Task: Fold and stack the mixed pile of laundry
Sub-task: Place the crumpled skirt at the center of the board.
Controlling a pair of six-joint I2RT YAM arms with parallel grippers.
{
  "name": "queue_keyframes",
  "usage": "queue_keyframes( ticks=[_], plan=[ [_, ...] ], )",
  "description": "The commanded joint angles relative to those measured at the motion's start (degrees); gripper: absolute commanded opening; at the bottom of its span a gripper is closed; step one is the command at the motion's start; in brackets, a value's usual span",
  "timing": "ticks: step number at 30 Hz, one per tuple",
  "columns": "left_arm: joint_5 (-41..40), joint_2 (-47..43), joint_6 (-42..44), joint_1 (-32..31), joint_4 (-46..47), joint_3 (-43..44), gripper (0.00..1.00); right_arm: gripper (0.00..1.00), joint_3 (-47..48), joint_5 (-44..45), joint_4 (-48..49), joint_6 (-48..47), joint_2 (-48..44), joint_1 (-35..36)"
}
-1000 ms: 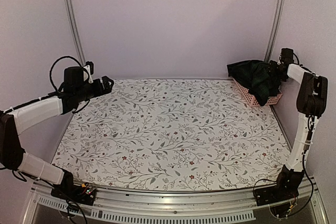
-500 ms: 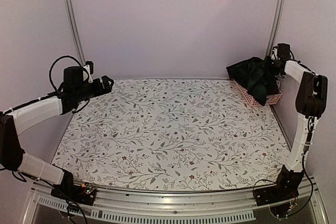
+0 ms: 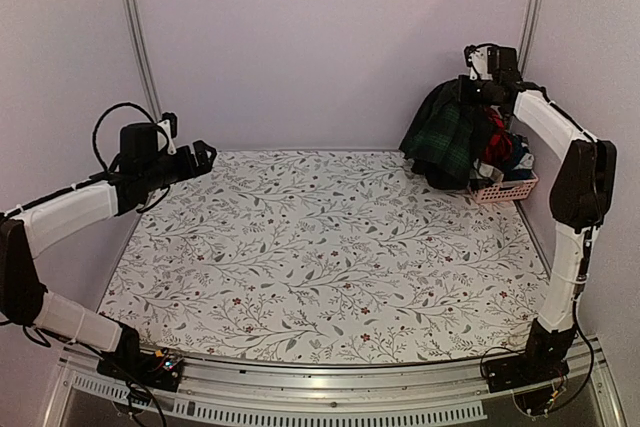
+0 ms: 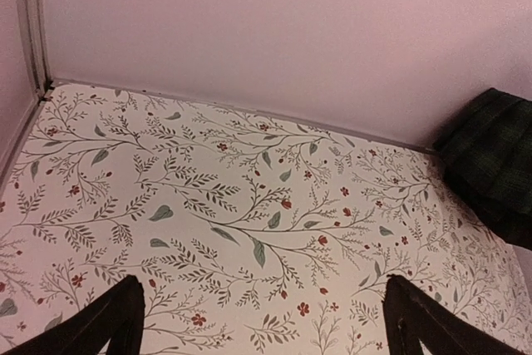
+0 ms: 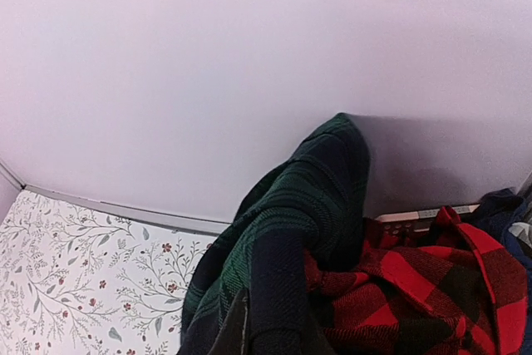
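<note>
- Your right jaws are clamped on the green tartan garment (image 3: 445, 137), held above the pink basket (image 3: 505, 190) at the tabletop's (image 3: 320, 247) far right corner.
- It hangs straight down from them, long axis vertical.
- The red checked flannel (image 5: 416, 288) lies in the basket beneath.
- Your left jaws stand wide apart, empty, well apart from the laundry; the right arm is nearer.
- No readable label shows.

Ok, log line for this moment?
right hand: shut on green tartan garment, held above pink basket | left hand: open, empty | red checked shirt: in basket
</note>
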Motion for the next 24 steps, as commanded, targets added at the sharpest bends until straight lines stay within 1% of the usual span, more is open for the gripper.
queue_keyframes(
  ticks=[1,4,9,11,12,13,14,15,17,18,22,24],
  plan=[
    [-0.80,-1.07,0.07,-0.54,-0.58,2.10,1.00,0.00,3.63,12.33,2.41,-3.26,-2.36,-0.49],
    [-1.08,-1.89,0.17,-0.52,-0.44,1.81,1.00,0.00,2.61,18.81,1.62,-3.88,-2.04,-2.41],
    [-0.88,-1.56,0.22,-0.54,-0.10,1.79,1.00,0.00,-2.97,22.61,1.80,-1.57,-2.51,-9.51],
    [-0.84,-1.12,0.28,-0.54,-0.02,1.86,1.00,0.00,-5.32,21.94,2.84,-1.99,-2.70,-11.58],
    [-0.84,-0.94,0.22,-0.54,0.07,1.88,1.00,0.11,-5.87,20.28,2.97,-2.34,-2.42,-12.63],
    [-0.76,-0.64,0.16,-0.54,0.27,1.95,1.00,0.30,-6.22,18.75,2.97,-2.47,-2.22,-12.91],
    [-0.64,-0.38,0.13,-0.54,0.39,2.09,1.00,0.57,-6.43,17.74,2.77,-2.42,-1.91,-13.00],
    [-0.43,-0.08,0.19,-0.54,0.44,2.35,1.00,0.75,-6.46,16.31,2.53,-2.36,-1.64,-12.95],
    [-0.06,0.44,0.21,-0.54,0.13,2.87,1.00,0.97,-6.56,13.53,2.54,-1.40,-1.55,-12.98],
    [0.03,0.50,0.14,-0.54,-0.03,3.07,1.00,0.99,-6.51,11.87,2.67,-0.79,-1.56,-13.00],
    [-0.26,0.20,0.31,-0.54,0.12,2.64,1.00,0.99,-6.64,7.60,2.37,-1.05,-1.61,-12.82],
    [-0.24,0.19,0.38,-0.53,0.57,2.22,1.00,0.96,-6.64,8.31,1.71,-1.15,-1.12,-12.84]
  ],
)
